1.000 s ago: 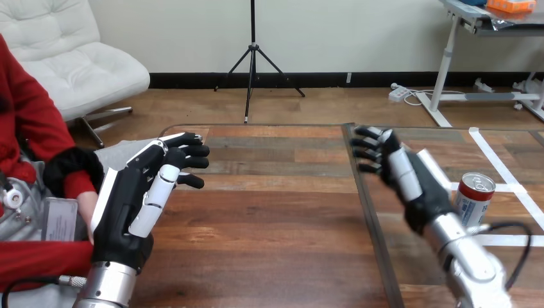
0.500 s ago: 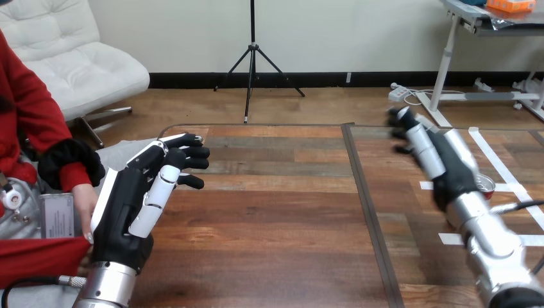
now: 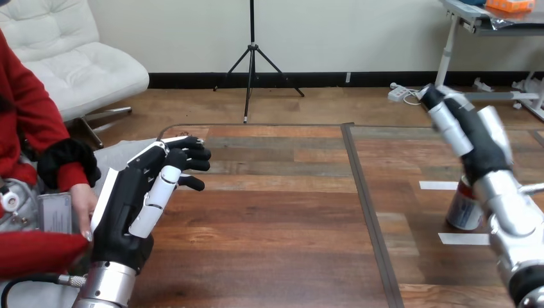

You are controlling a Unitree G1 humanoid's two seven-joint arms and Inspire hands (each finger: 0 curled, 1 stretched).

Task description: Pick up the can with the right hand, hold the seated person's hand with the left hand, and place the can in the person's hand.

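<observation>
The right hand (image 3: 473, 138) is raised over the right part of the table (image 3: 276, 218), back toward the camera, its fingers extended straight and gripping nothing. The can (image 3: 460, 212) stands upright on the table directly below that hand's wrist, partly hidden by the arm, between two white tape strips (image 3: 438, 185). The left hand (image 3: 138, 205) hovers over the table's left edge with fingers loosely spread and empty, just beside the person's hand (image 3: 83, 204); contact between them cannot be determined.
</observation>
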